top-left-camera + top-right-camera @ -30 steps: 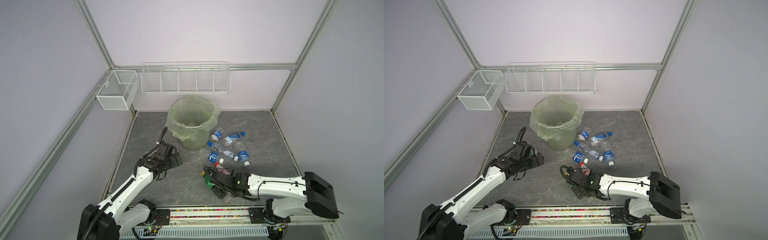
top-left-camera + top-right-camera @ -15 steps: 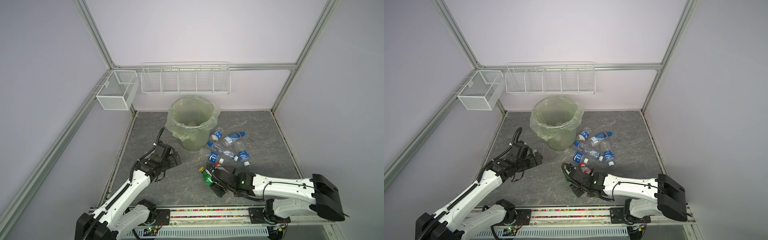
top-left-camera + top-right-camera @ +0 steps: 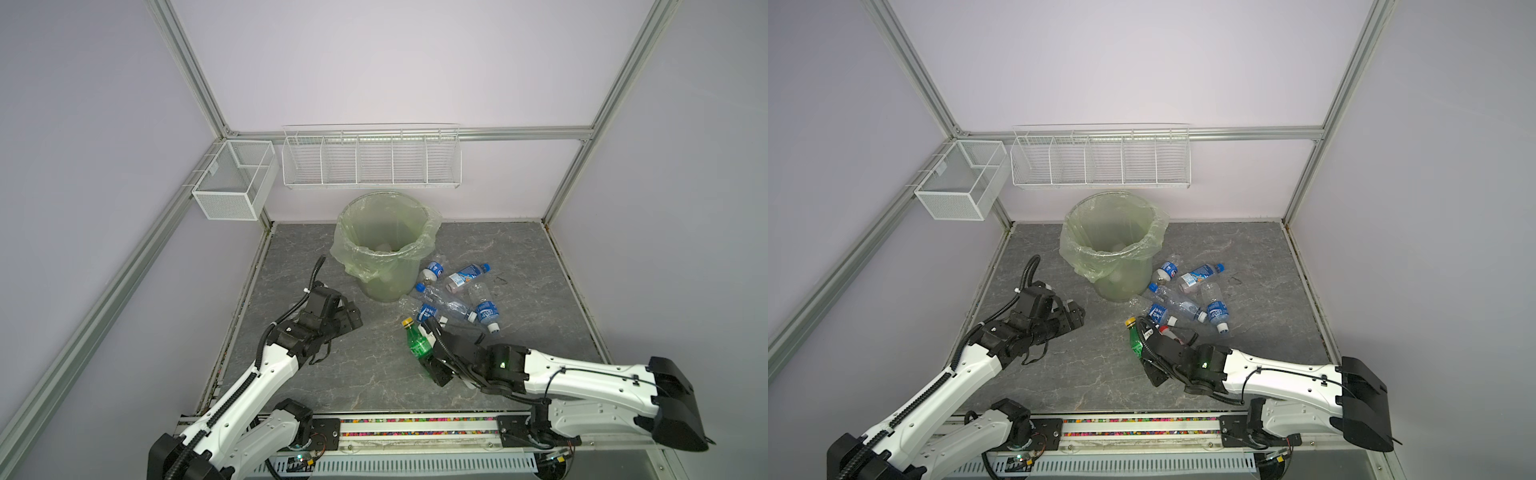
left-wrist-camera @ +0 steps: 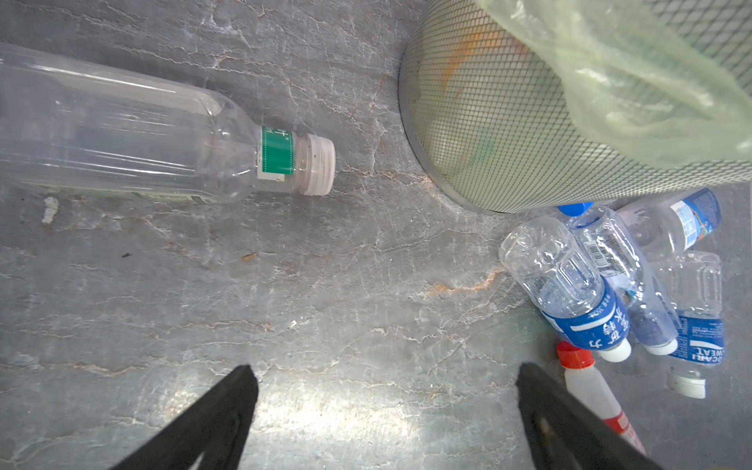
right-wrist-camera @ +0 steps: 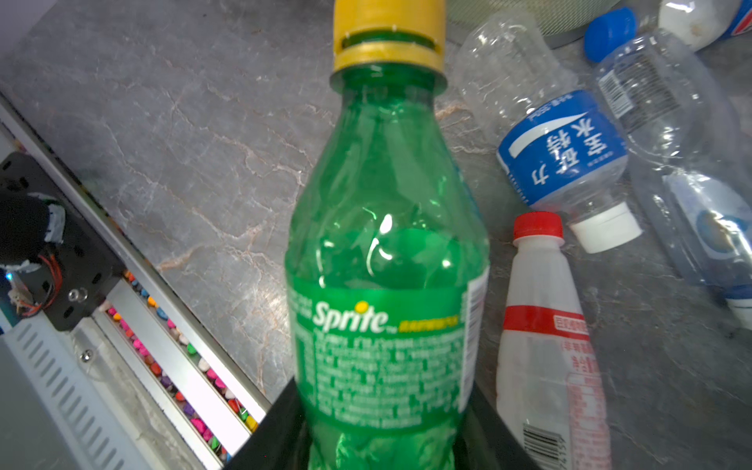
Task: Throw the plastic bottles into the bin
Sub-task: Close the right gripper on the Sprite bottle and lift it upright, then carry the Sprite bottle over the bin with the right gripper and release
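Note:
My right gripper (image 3: 427, 352) (image 5: 382, 411) is shut on the lower body of a green bottle (image 3: 417, 341) (image 3: 1135, 341) (image 5: 386, 244) with a yellow cap, its neck pointing towards the bin. The bin (image 3: 390, 282) (image 3: 1121, 286) (image 4: 508, 142), lined with a pale-green bag, stands at the back middle. Several clear blue-labelled bottles (image 3: 455, 297) (image 3: 1185, 297) (image 4: 569, 293) (image 5: 561, 150) lie in a heap to its right. A whitish red-capped bottle (image 5: 541, 325) (image 4: 586, 382) lies beside the green one. My left gripper (image 3: 353, 319) (image 3: 1077, 319) (image 4: 386, 382) stands open over bare floor. A large clear bottle (image 4: 142, 134) lies ahead of it.
Two white wire baskets (image 3: 370, 162) (image 3: 232, 187) hang on the back and left walls. The rail with coloured beads (image 3: 415, 420) runs along the front edge. Aluminium frame posts (image 3: 266, 224) stand at the floor's back corners.
My right gripper has narrowed onto the green bottle and carried it up and a little towards the bin. The left gripper has risen slightly.

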`<state>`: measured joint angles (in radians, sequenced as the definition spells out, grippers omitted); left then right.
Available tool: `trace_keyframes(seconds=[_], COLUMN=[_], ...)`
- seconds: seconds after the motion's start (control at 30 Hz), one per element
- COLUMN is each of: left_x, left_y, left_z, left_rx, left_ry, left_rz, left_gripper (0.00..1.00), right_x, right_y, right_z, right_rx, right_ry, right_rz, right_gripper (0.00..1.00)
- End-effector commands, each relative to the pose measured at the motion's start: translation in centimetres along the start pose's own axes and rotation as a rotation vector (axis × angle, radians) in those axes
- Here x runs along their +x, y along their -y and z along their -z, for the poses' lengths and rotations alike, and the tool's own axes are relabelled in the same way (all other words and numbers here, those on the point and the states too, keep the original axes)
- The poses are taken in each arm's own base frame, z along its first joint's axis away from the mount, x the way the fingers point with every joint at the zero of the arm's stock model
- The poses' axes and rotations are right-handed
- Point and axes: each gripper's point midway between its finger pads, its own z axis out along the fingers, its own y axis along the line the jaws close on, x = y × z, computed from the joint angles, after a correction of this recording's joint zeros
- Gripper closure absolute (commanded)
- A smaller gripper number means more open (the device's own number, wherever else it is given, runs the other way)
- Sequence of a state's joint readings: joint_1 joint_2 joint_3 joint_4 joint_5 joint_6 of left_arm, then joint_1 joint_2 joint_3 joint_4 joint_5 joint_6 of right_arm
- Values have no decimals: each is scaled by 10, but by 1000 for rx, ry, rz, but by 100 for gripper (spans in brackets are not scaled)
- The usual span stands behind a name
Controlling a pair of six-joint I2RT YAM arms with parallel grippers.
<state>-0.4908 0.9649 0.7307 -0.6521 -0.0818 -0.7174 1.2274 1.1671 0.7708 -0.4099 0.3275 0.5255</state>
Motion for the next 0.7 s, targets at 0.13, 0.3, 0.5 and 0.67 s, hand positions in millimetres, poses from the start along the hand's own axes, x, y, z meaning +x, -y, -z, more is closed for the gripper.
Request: trace_keyframes(seconds=[0.13, 0.3, 0.5, 0.67], left_x=[1, 0, -3, 2], left_y=[-5, -6, -8, -12], left_z=[-3, 1, 4, 3], left_rx=[-13, -14, -26, -36], left_ry=[1, 15, 29, 12], left_rz=[11, 6, 5, 5], left_gripper=[0, 0, 0, 0], right_x=[-19, -29, -51, -63], right_y=[14, 31, 44, 61], right_z=[9, 17, 38, 67], right_rx=[32, 69, 90, 124], right_ry=[61, 69, 140, 263], right_rz=[-96, -164, -207, -287], right_gripper=[52, 54, 54, 54])
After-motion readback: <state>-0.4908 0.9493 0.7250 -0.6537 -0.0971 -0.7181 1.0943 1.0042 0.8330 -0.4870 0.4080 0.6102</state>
